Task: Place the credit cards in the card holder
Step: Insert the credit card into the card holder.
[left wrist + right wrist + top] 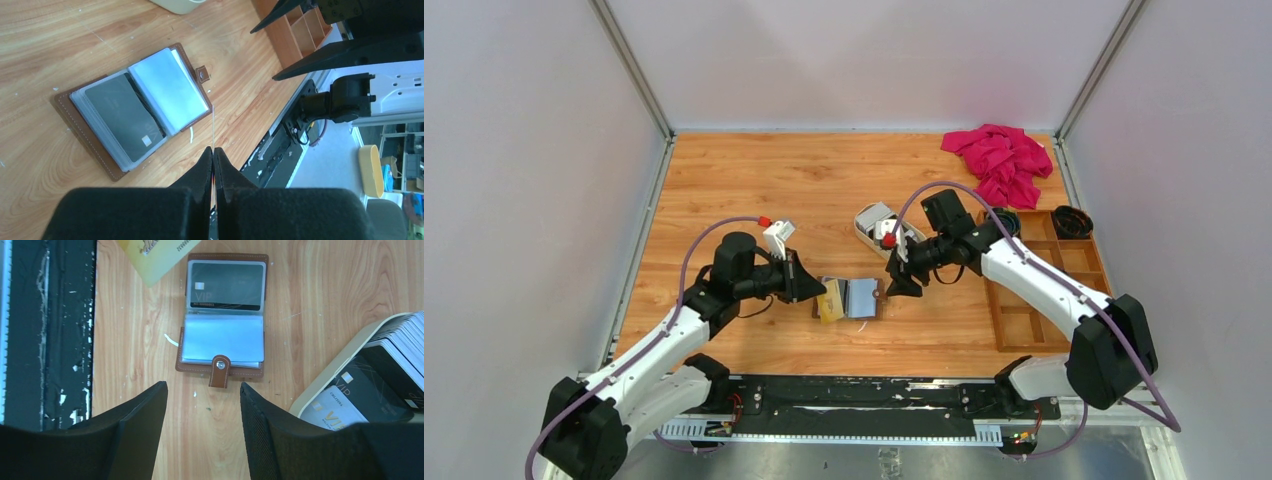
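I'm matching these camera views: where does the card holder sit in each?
Top external: card holder lies open at centre.
Left wrist: card holder left of centre.
Right wrist: card holder upper middle.
Shared landmark: cream tray of cards near it.

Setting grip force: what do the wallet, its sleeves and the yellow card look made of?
The wallet looks like matte brown leather, real or imitation, with stitched edges. Its sleeves seem clear glossy plastic; they catch glare. The yellow card looks like thin, smooth plastic with print on it.
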`<action>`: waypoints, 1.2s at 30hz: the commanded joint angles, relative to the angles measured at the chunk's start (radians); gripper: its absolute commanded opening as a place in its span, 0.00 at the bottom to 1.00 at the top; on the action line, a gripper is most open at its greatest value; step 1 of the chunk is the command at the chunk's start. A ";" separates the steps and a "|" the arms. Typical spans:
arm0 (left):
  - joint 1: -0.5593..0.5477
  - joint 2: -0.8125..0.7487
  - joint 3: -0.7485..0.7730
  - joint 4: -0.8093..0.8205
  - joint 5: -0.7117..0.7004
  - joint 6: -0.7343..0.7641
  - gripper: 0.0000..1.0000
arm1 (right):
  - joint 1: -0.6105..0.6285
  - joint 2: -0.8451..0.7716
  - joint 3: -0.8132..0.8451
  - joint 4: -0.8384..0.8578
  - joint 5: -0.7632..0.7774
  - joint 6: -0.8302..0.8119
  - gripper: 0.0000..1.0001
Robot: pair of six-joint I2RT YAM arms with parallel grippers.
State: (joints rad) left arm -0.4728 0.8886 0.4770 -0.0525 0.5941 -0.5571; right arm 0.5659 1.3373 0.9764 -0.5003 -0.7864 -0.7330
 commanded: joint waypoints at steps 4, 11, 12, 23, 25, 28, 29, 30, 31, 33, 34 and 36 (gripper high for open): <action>-0.013 0.001 -0.013 0.061 -0.023 -0.032 0.00 | -0.035 -0.016 0.029 -0.056 -0.126 0.043 0.59; -0.015 0.043 -0.054 0.140 0.006 -0.063 0.00 | -0.046 -0.002 0.025 -0.055 -0.162 0.051 0.59; -0.015 0.051 -0.057 0.148 0.009 -0.065 0.00 | -0.046 0.006 0.024 -0.055 -0.175 0.057 0.58; -0.016 0.105 -0.092 0.274 0.041 -0.123 0.00 | -0.047 0.106 0.017 0.006 -0.247 0.192 0.55; -0.017 0.108 -0.106 0.308 0.044 -0.142 0.00 | -0.046 0.105 0.006 0.035 -0.233 0.220 0.55; -0.021 0.120 -0.122 0.338 0.043 -0.156 0.00 | -0.045 0.106 -0.008 0.076 -0.215 0.263 0.55; -0.024 0.124 -0.127 0.350 0.041 -0.162 0.00 | -0.045 0.107 -0.012 0.086 -0.209 0.276 0.55; -0.028 0.129 -0.131 0.368 0.040 -0.171 0.00 | -0.044 0.110 -0.014 0.093 -0.205 0.284 0.55; -0.032 0.134 -0.135 0.383 0.039 -0.178 0.00 | -0.044 0.111 -0.016 0.096 -0.202 0.290 0.55; -0.037 0.143 -0.139 0.407 0.036 -0.187 0.00 | -0.045 0.116 -0.016 0.101 -0.201 0.295 0.54; -0.039 0.147 -0.141 0.416 0.034 -0.189 0.00 | -0.044 0.118 -0.015 0.101 -0.201 0.297 0.54; -0.042 0.157 -0.146 0.435 0.032 -0.197 0.00 | -0.044 0.121 -0.016 0.101 -0.201 0.299 0.54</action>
State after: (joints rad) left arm -0.5041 1.0271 0.3458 0.2962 0.6220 -0.7307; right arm 0.5320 1.4467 0.9718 -0.4171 -0.9928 -0.4698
